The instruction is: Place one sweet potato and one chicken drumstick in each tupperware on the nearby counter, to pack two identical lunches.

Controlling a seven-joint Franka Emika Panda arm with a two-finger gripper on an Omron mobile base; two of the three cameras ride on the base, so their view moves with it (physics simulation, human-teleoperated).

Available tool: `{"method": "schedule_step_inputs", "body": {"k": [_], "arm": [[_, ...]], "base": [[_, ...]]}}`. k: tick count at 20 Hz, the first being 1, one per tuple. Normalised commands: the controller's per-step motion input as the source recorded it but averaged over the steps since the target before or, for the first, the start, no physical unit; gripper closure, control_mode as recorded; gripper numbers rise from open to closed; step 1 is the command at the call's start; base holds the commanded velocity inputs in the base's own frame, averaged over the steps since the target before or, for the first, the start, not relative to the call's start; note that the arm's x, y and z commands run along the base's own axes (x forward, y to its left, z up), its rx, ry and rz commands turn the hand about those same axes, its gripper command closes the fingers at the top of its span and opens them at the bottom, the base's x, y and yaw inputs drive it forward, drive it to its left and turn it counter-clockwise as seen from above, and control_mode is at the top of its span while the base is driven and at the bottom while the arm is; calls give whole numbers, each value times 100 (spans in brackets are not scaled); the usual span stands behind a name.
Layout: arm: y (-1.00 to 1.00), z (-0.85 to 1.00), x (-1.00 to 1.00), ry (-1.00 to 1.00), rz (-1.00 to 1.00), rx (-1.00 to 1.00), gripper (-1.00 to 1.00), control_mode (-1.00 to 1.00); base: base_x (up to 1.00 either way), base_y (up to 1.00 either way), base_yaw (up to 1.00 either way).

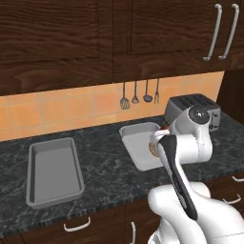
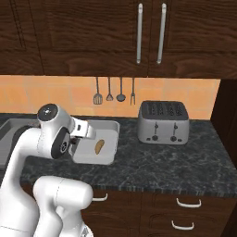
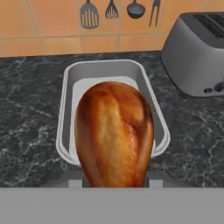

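Step in hand: deliver the chicken drumstick (image 3: 114, 133) into the right tupperware (image 3: 70, 109), which stands on the bench (image 2: 152, 162) left of the toaster (image 2: 163, 122). Centre the hand (image 3: 114, 181) over the container, lower it inside the walls, then release; one brown item (image 2: 98, 146), seemingly a sweet potato, already lies inside. The hand is closed on the drumstick, held above the container. The left tupperware (image 1: 33, 167) stands well apart.

Two tupperwares (image 1: 55, 171) (image 2: 107, 127) on the counter (image 2: 176, 162), toaster (image 2: 163, 122) right.

Hand (image 3: 114, 183) closed around drumstick (image 3: 114, 133)
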Motion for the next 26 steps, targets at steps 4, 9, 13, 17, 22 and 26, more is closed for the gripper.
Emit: {"method": "schedule_step_inputs", "body": {"k": [4,9,13,17,22,26], "arm": [[55,-58,72,2,0,3,100,-100],[28,-40,63,3,0,8,100,-100],[1,-20,46,15,0,9,100,-100],[0,-26,30,10,0,0,100,-100],[0,-49,24,0,0,0,100,-100],[0,-49,30,0,0,0,100,-100]], "base": [[0,0,0],[0,0,0],[0,0,0],[0,0,0],[0,0,0],[0,0,0]]}}
